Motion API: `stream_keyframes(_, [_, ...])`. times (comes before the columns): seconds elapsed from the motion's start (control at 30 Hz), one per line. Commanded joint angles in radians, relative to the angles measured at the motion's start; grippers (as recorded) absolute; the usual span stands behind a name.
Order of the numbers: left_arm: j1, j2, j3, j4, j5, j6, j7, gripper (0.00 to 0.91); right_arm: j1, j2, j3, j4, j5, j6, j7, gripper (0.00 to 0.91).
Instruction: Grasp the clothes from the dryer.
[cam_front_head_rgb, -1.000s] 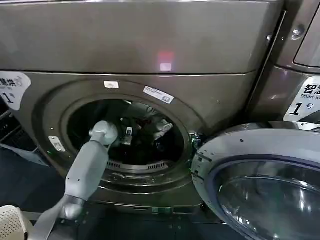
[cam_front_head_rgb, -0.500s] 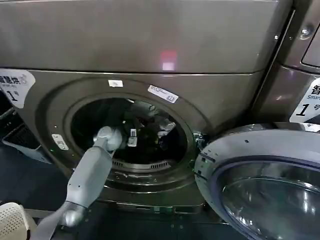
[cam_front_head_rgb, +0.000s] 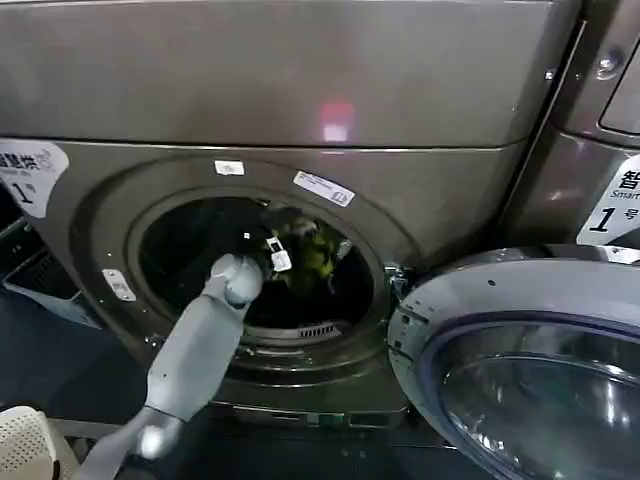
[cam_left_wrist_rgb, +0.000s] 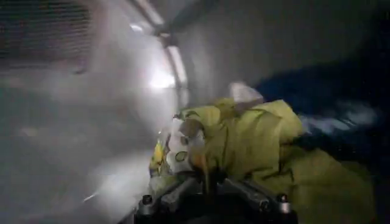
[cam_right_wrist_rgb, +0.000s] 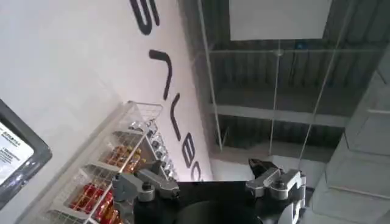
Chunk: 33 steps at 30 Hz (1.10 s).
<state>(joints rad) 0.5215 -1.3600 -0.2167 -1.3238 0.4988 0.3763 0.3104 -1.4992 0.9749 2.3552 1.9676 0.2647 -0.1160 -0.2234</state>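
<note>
Head view first: my left arm reaches through the round porthole of the large bronze-grey metal dryer (cam_front_head_rgb: 300, 90), and since a moment ago a bundle of yellow-green crumpled cloth (cam_front_head_rgb: 312, 255) has come up into the opening where I saw only dark drum and a few pale scraps before. I read that as the garment lifted off the drum floor, so the grasp looks made and what remains is drawing it out past the rim. In the left wrist view the left claw (cam_left_wrist_rgb: 210, 182) is pinching that same yellow-green cloth (cam_left_wrist_rgb: 256, 143), the fabric bunched and folded over between its dark metal fingers (cam_left_wrist_rgb: 173, 192), soft and wrinkled, with a paler printed patch near the grip. Behind it the drum wall is smooth brushed steel catching a bright glare. The grey-rimmed glass door (cam_front_head_rgb: 520, 370) hangs swung open to the right of the porthole, glossy and curved, well clear of the arm. My right claw (cam_right_wrist_rgb: 210, 182) is parked away from the machine, pointing up toward a ceiling and a wire rack of bottles (cam_right_wrist_rgb: 119, 167), its fingers spread with nothing between them.
</note>
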Motion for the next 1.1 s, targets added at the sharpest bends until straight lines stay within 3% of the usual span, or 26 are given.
stream_keyframes(0.03, [0.108, -0.021, -0.043, -0.148, -0.558, 0.061, -0.445, 0.0, 0.002, 0.003, -0.002, 0.004, 0.0, 0.0, 0.0, 0.907])
stream_keyframes(0.17, [0.167, -0.03, -0.054, -0.23, -0.722, 0.0, -0.497, 0.0, 0.004, 0.008, -0.007, 0.006, -0.001, 0.004, 0.0, 0.907])
stream_keyframes(0.37, [0.27, -0.084, -0.118, -0.34, -0.733, -0.081, -0.485, 0.0, 0.006, 0.007, -0.003, 0.006, -0.002, 0.005, 0.002, 0.907])
stream_keyframes(0.73, [0.476, -0.149, -0.158, -0.478, -0.609, -0.074, -0.411, 0.0, 0.012, 0.016, 0.003, 0.002, -0.004, 0.005, 0.012, 0.907])
stream_keyframes(0.87, [0.505, -0.164, -0.162, -0.506, -0.602, -0.078, -0.412, 0.0, 0.008, 0.014, 0.004, 0.002, -0.021, -0.02, 0.041, 0.907])
stream_keyframes(1.1, [0.534, -0.165, -0.167, -0.539, -0.598, -0.081, -0.411, 0.0, 0.007, 0.015, 0.005, 0.006, -0.03, -0.045, 0.035, 0.907])
